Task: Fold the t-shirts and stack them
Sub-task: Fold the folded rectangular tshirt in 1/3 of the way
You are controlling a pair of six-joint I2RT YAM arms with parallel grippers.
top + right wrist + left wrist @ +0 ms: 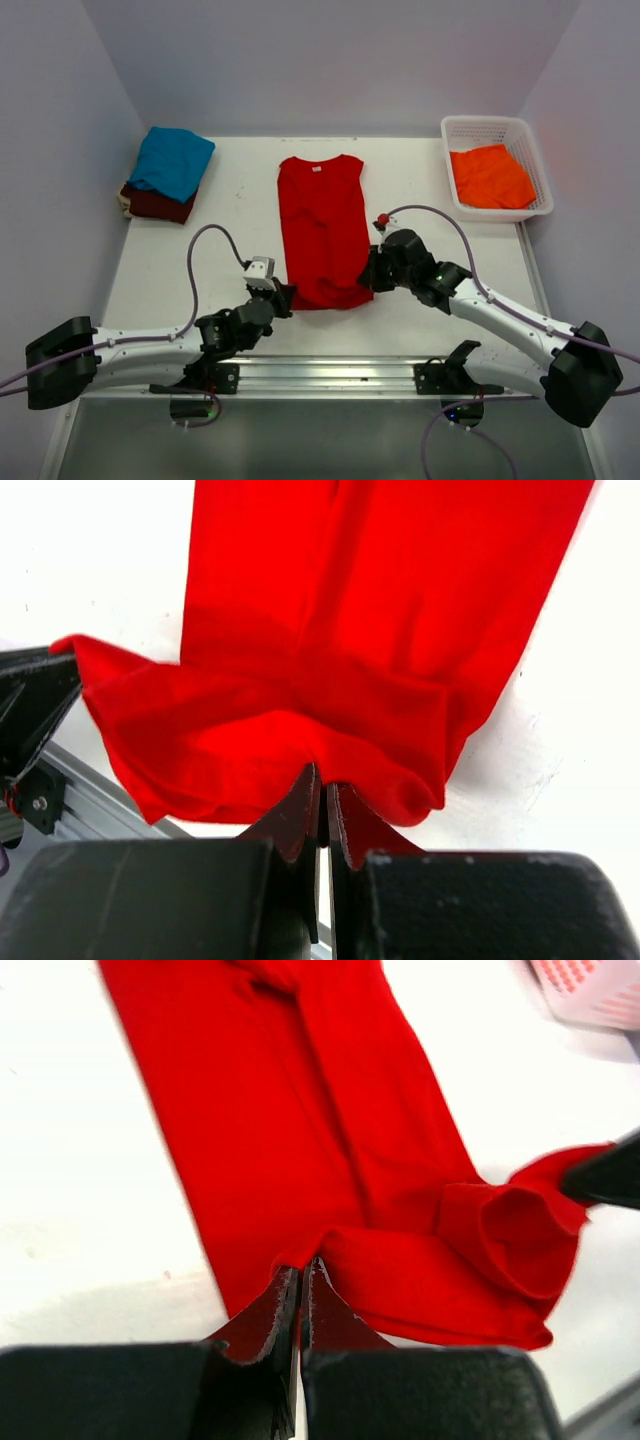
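A bright red t-shirt (322, 225) lies in a long narrow strip down the middle of the table, collar at the far end. My left gripper (284, 298) is shut on its near left hem corner (300, 1260). My right gripper (370, 274) is shut on its near right hem corner (325, 775). The near hem is lifted and bunched between them. A folded teal blue t-shirt (172, 161) sits on a folded dark maroon t-shirt (157, 204) at the far left. An orange t-shirt (490, 177) lies in the white basket (529, 140).
The white lattice basket stands at the far right corner; its corner shows in the left wrist view (590, 990). A metal rail (330, 372) runs along the table's near edge. Purple walls enclose the table on three sides.
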